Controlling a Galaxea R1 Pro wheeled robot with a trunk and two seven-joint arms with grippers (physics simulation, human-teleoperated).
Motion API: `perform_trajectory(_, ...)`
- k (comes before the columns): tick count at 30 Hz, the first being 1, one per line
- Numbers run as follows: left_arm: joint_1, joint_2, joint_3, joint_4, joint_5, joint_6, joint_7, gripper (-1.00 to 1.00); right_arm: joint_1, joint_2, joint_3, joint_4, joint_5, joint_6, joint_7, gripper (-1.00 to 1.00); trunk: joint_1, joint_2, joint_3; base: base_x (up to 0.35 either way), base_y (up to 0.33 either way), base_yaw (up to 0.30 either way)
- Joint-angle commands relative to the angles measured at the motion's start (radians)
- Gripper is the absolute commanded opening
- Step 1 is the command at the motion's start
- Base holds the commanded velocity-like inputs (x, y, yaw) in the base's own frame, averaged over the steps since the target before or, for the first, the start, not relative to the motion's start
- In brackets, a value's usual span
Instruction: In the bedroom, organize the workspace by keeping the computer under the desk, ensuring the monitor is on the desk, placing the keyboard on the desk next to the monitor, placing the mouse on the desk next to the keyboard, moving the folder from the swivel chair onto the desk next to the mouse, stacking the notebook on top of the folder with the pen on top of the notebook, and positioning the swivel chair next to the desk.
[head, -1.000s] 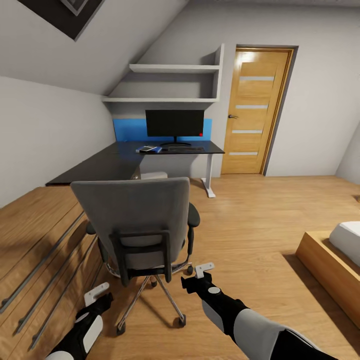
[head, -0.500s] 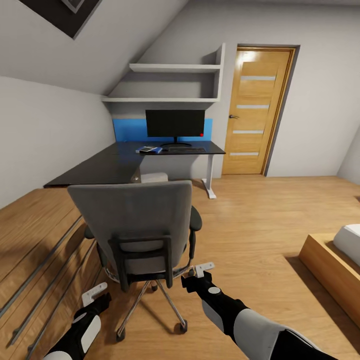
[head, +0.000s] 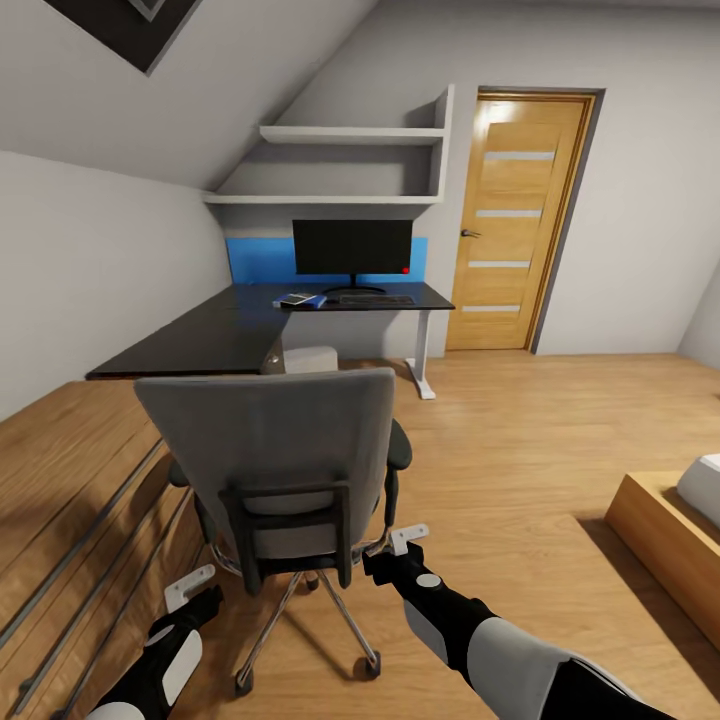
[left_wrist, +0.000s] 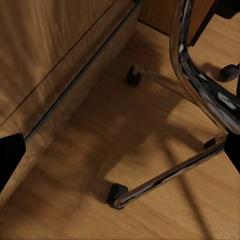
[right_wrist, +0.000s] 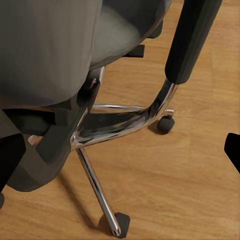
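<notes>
The grey swivel chair (head: 270, 450) stands with its back to me, and its backrest hides the seat. Beyond it is the black corner desk (head: 200, 340) with the monitor (head: 352, 248) and the keyboard (head: 375, 299) in front of it. A flat blue item (head: 301, 299) lies left of the keyboard, too small to identify. The pale computer (head: 310, 358) sits under the desk. My left gripper (head: 190, 588) hangs open low beside the chair's chrome base (left_wrist: 200, 85). My right gripper (head: 405, 540) is open close behind the chair's right armrest (right_wrist: 192, 40).
Wooden drawer fronts (head: 70, 500) run along the left, near the chair's castors (left_wrist: 116, 192). A wooden door (head: 510, 220) is at the back right and a bed frame (head: 665, 540) at the right. Open floor (head: 500, 440) lies between the chair and the bed.
The whole view has crept forward and slightly left, so the chair looms a little larger and lower. Both arms keep the same pose.
</notes>
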Motion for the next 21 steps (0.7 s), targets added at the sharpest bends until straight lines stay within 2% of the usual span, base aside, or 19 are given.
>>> perform_trajectory(1,-0.001,0.0,-0.002,0.001,0.011,-0.004,0.001,1.0,-0.001,0.0,0.009,0.0,-0.009,-0.003,-0.005,1.0,0.0,0.0,-0.001,0.004,0.002,0.0)
perform_trajectory(11,-0.001,-0.001,0.0,-0.006,0.012,-0.007,-0.003,1.0,-0.001,0.0,0.009,-0.001,-0.009,-0.004,-0.006,1.0,0.0,0.0,-0.001,0.001,0.0,0.0)
perform_trajectory(21,-0.001,0.0,0.0,-0.007,0.012,-0.007,-0.001,1.0,-0.001,0.0,0.008,0.0,-0.009,-0.003,-0.005,1.0,0.038,-0.07,-0.032,0.0,0.0,0.0)
